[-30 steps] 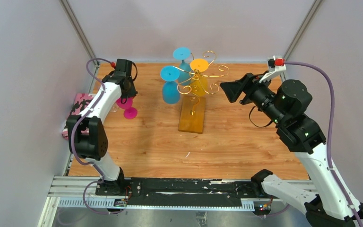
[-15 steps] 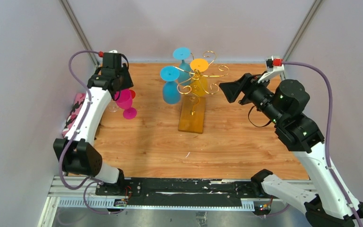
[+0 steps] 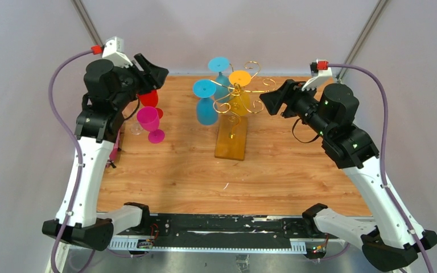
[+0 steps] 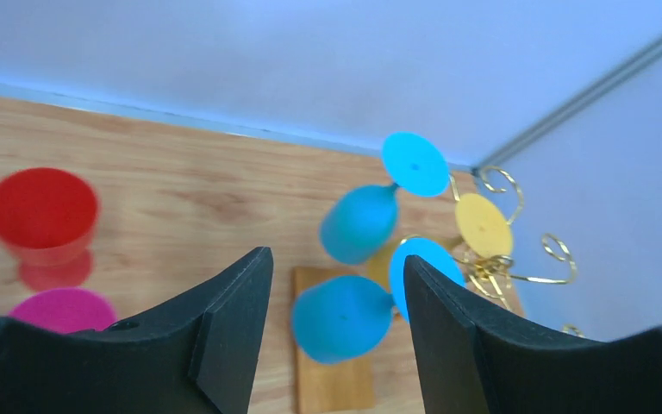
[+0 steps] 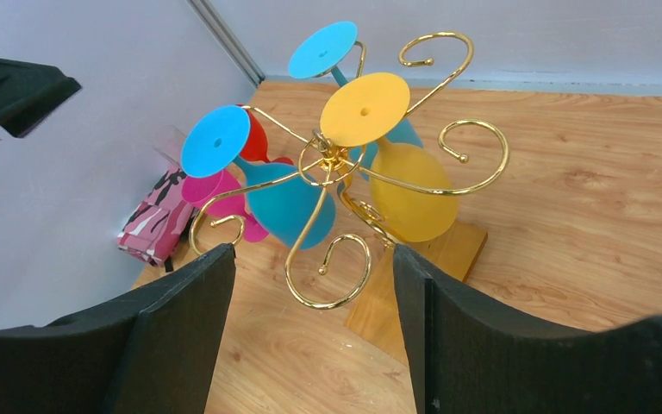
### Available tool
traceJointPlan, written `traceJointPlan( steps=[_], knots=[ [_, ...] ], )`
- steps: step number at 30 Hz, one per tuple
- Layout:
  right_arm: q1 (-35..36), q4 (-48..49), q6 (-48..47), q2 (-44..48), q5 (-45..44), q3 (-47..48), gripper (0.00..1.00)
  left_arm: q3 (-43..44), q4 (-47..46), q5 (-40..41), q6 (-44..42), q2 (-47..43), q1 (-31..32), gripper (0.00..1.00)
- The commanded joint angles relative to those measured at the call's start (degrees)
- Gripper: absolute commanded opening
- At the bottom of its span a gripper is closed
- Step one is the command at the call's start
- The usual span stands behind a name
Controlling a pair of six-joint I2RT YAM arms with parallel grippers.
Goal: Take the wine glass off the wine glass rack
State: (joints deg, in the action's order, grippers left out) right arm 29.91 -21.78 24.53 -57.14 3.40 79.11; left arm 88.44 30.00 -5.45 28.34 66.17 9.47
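Gold wire, curled into scroll arms over an amber base, forms the wine glass rack [image 3: 231, 139], which is seen from the top external camera at the middle of the tabletop [image 3: 296, 170], toward its far edge. Three glasses are hung on it, foot up and bowl down: a yellow wine glass [image 3: 239, 101] on the side facing the right arm, and two blue wine glasses [image 3: 206, 112] on the left and far sides. The right tool [image 3: 268, 101] is held just beside the rack, jaws apart and empty, pointed at the yellow bowl. The left tool [image 3: 152, 69] is raised well apart from the rack, jaws apart around nothing, above a pink glass [image 3: 148, 118] and a red glass [image 3: 148, 96] standing on the tabletop. In the left wrist view the blue glasses are framed between the spread jaws of the left tool [image 4: 336, 259], with the rack's wire beside them. In the right wrist view the rack [image 5: 323, 157] fills the gap of the right tool [image 5: 312, 252]. The yellow wine glass [image 5: 414, 203] lies ahead and slightly right, its long axis running from the wire-held foot down to the bowl. The right arm is judged nearer.
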Motion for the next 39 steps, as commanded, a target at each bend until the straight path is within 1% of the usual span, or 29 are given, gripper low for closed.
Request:
traceJointPlan(
  steps=[1, 3, 5, 9, 12, 15, 19, 24, 34, 39],
  knots=[
    [-1.9, 2.0, -0.2, 1.0, 1.3, -0.5, 0.72, -5.4, -6.8, -14.3, 9.3, 4.2, 0.2, 0.62],
    [-2.7, 2.0, 0.1, 1.1, 2.1, -0.7, 0.71, -9.5, -12.0, -17.4, 14.0, 4.2, 0.1, 0.62],
    [-3.4, 1.9, 0.4, 1.4, 2.7, -1.1, 0.71, -12.1, -15.0, -19.1, 16.7, 4.3, 0.2, 0.62],
    [-4.4, 1.9, 0.6, 2.1, 3.3, -1.6, 0.71, -14.1, -19.4, -23.6, 21.0, 6.2, 0.1, 0.62],
    [-4.9, 2.0, 0.9, 2.4, 3.5, -1.9, 0.71, -16.8, -26.7, -27.8, 26.4, 7.2, 0.1, 0.62],
    [-5.1, 2.0, 1.1, 2.4, 4.0, -2.4, 0.7, -19.0, -32.3, -29.6, 29.7, 7.1, 0.1, 0.61],
    [-5.4, 2.2, 1.3, 2.6, 4.3, -2.9, 0.7, -22.2, -33.3, -28.0, 30.6, 5.6, 0.1, 0.61],
    [-5.6, 2.8, 1.9, 2.6, 4.8, -3.5, 0.69, -25.0, -34.7, -29.0, 31.2, 5.3, 0.1, 0.6],
    [-5.9, 4.1, 3.3, 2.6, 6.2, -5.2, 0.67, -28.1, -37.4, -28.9, 33.9, 1.6, 0.3, 0.57],
    [-5.9, 4.3, 3.7, 3.0, 6.5, -5.5, 0.66, -28.6, -38.0, -27.4, 34.8, -0.3, 1.1, 0.56]
  ],
)
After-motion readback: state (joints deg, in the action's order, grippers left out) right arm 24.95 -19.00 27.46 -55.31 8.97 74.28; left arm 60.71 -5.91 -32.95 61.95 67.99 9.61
